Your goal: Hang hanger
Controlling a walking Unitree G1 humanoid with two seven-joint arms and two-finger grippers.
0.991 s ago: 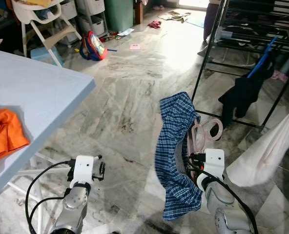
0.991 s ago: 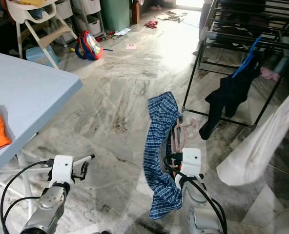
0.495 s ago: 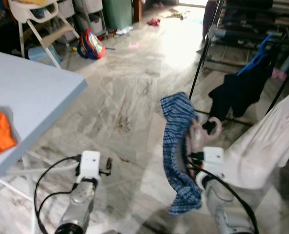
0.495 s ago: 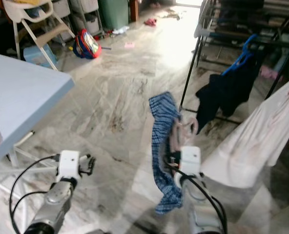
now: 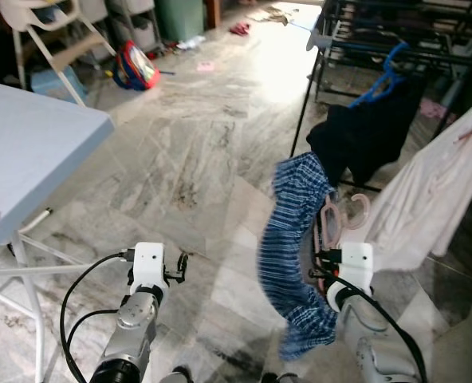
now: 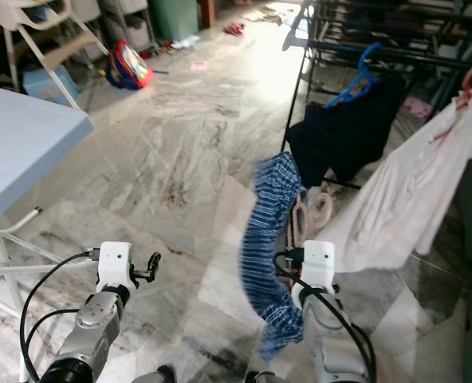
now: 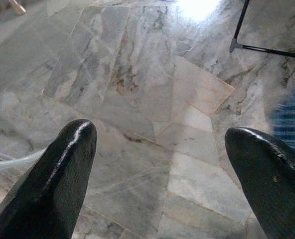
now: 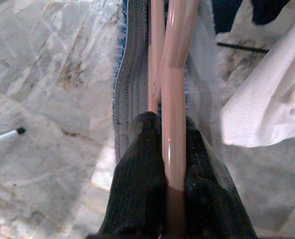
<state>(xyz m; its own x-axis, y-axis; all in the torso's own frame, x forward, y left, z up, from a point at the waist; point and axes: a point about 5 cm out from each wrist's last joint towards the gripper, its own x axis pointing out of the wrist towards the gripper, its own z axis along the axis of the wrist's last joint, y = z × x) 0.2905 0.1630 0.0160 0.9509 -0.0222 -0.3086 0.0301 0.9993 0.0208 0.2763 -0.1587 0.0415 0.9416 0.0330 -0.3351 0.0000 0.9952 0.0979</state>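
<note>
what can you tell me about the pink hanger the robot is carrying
The pink hanger looks like glossy plastic, made of slim rounded bars. The right claw is shut on one bar, holding it upright in front of the robot. A blue plaid garment is draped over it and hangs down its left side. Its curved hook points toward the black drying rack, not yet on any rail. Nothing else touches it.

At your frame's left edge sits the table (image 5: 37,152). The drying rack (image 5: 363,40) fills the upper right, with a dark garment (image 5: 363,136) and a shirt (image 5: 427,191) hanging on it. The hanger (image 5: 336,219), draped with shorts (image 5: 292,239), sits lower centre-right, before the rack. A backpack (image 5: 136,65) lies upper left.
</note>
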